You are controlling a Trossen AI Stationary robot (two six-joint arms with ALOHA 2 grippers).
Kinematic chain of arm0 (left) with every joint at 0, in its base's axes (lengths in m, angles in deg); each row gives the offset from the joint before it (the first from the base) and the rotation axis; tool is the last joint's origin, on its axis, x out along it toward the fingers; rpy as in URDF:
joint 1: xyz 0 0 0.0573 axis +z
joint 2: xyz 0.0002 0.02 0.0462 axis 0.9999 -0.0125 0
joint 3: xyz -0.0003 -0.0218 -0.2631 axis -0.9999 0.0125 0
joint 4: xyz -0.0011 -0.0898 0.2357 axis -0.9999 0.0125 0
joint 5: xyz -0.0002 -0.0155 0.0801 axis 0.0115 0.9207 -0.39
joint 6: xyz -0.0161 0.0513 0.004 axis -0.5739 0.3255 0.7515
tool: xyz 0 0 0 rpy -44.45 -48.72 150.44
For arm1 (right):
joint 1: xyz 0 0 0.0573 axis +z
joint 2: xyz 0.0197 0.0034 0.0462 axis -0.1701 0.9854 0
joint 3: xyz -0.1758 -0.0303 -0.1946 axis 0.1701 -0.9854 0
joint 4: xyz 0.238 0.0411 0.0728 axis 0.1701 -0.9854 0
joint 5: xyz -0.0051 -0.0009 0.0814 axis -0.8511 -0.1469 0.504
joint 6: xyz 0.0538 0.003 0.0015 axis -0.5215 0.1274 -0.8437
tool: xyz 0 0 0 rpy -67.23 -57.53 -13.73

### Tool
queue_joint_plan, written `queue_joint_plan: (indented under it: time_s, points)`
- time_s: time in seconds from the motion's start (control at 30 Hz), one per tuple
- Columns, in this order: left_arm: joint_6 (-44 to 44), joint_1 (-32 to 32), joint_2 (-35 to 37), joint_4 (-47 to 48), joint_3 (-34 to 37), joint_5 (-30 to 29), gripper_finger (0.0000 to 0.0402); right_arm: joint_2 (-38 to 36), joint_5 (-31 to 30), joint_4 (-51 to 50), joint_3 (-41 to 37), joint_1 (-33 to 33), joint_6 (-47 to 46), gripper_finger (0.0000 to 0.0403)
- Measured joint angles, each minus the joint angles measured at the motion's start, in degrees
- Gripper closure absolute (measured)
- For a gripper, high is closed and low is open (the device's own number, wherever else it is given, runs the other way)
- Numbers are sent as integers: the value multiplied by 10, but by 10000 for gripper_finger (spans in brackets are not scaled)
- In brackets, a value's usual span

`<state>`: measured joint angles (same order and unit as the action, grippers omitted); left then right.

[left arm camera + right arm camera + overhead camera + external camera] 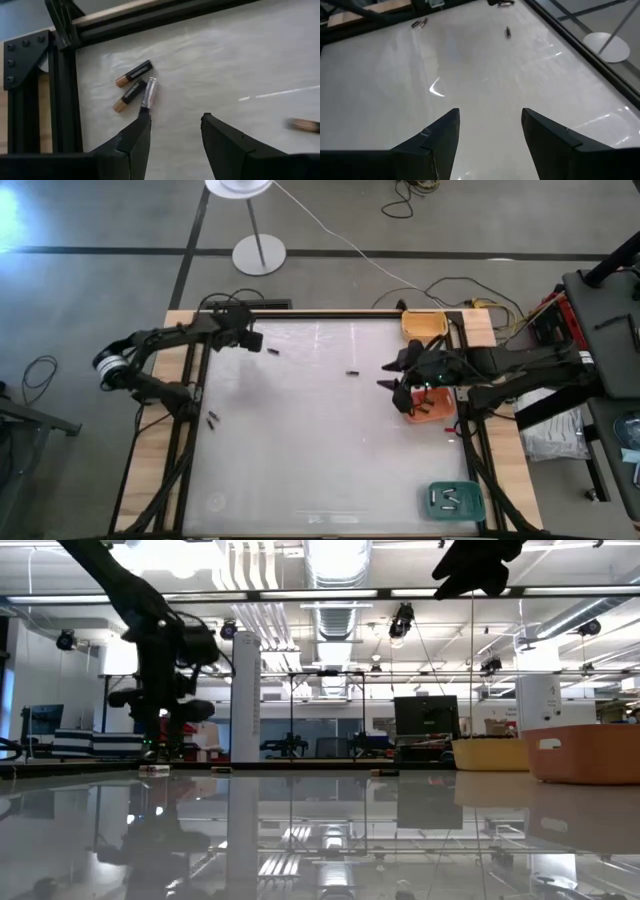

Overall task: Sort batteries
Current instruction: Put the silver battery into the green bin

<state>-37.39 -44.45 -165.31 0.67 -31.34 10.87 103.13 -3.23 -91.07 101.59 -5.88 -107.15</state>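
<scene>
Hovering with jaws spread, the left gripper (172, 131) eyes three batteries (134, 86) bunched by the table's frame (64, 95); closing there risks catching two or scattering them. Right gripper (487, 131), jaws also spread, waits beside the orange tray (432, 412). Battery lettering unreadable.

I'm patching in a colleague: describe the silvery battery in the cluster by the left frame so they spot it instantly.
Start at the table's left edge, by the black frame post. Three batteries lie clustered there, just ahead of the left gripper with its jaws open. The silvery battery lies nearest those jaws; its two neighbours are dark with copper-coloured ends.
</scene>
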Motion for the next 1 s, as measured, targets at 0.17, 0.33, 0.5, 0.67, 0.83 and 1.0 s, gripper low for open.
queue_joint_plan:
  time_s: [0.17,0.33,0.5,0.67,0.83,1.0]
  points:
    - [13,30,-65,18,-22,1,247,14,-11,3,0,16,1,200]
    - [22,63,-111,16,-41,3,247,21,-11,4,0,16,2,198]
    - [33,72,-137,20,-58,16,247,26,-11,5,3,16,4,199]
    - [34,72,-138,19,-59,30,247,26,-15,5,3,16,4,198]
    - [32,75,-138,19,-59,38,248,26,-16,5,3,16,4,198]
    - [23,87,-140,24,-70,59,249,26,-16,5,3,16,3,204]
